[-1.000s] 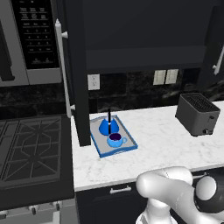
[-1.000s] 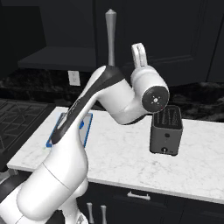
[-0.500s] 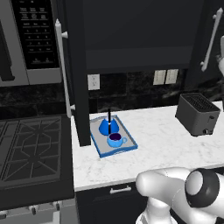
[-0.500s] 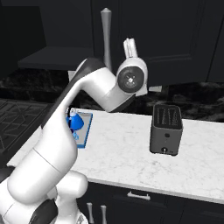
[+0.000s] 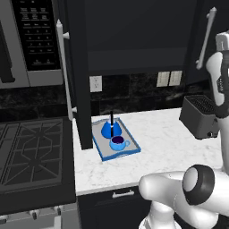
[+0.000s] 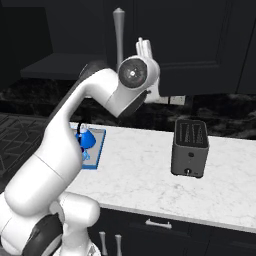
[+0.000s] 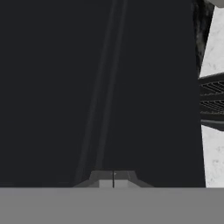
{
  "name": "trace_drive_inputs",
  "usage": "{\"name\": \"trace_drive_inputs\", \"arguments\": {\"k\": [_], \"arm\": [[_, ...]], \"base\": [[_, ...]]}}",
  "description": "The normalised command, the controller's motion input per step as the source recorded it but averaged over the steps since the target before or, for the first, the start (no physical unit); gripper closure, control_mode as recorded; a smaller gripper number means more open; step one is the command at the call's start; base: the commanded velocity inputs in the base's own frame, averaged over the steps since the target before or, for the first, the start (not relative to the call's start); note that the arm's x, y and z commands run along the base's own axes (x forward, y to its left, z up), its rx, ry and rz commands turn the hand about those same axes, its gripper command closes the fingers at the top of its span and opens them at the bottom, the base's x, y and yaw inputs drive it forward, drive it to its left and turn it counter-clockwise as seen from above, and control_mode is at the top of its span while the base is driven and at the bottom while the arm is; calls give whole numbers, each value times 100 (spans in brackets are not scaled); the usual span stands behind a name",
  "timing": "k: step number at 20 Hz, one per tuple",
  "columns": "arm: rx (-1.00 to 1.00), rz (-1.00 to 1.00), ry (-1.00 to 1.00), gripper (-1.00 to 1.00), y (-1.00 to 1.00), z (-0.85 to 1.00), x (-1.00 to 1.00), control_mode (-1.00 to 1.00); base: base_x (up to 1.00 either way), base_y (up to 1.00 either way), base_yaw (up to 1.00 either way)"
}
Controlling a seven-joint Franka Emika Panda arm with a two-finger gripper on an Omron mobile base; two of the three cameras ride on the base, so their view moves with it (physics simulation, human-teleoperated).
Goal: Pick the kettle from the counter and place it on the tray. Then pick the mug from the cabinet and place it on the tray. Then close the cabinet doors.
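With kettle [image 5: 110, 129] and mug [image 5: 118, 143] already on the tray [image 5: 101, 151] on the bench [image 5: 165, 138], the arm has swung leftward — its pincer [image 7: 113, 179] shut (empty) against a cabinet door [image 7: 100, 87].

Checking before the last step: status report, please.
Hand shut, holding nothing, up against a dark cabinet door. Kettle and mug both on the tray. Left door stands open; nothing blocking.
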Motion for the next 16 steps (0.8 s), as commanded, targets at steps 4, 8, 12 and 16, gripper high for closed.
{"name": "trace_drive_inputs", "arguments": {"k": [4,8,12,16], "arm": [[-1,-8,4,100,36,0,35,-100],[0,-7,0,100,42,-1,36,-100],[0,8,0,100,12,-9,49,-100],[0,31,-3,100,2,-11,70,-100]], "base": [[0,0,0],[0,0,0],[0,0,0],[0,0,0]]}}
